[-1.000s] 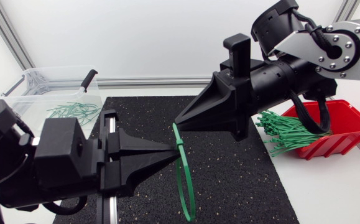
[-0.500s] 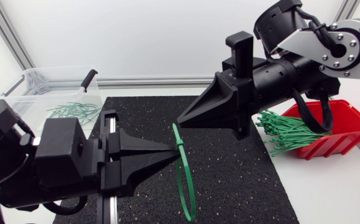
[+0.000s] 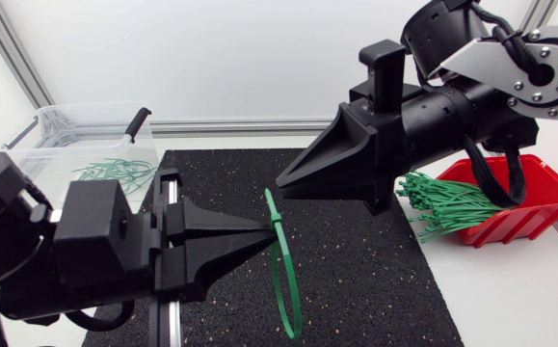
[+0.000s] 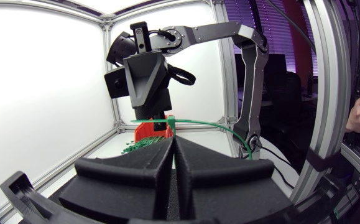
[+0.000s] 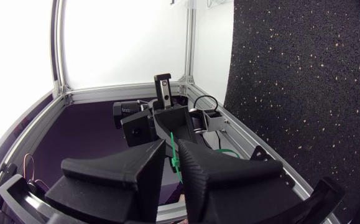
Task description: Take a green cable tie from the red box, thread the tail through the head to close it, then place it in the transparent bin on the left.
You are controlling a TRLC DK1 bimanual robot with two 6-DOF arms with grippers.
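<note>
Cable tie (image 3: 273,207) pinched in left gripper (image 3: 271,227), loop hanging to 6 o'clock.
Right gripper (image 3: 283,183), fingers slightly parted, stood clear at 1 o'clock.

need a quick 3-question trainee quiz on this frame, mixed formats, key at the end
1. True or false: the left gripper is shut on a green cable tie.
2. Where do the spare green ties lie? A) only at the red box B) only in the transparent bin C) in both places
3. Fill in: in the head view the held tie's loop hangs over the black speckled ____.

Key: 1 true; 2 C; 3 mat.
</note>
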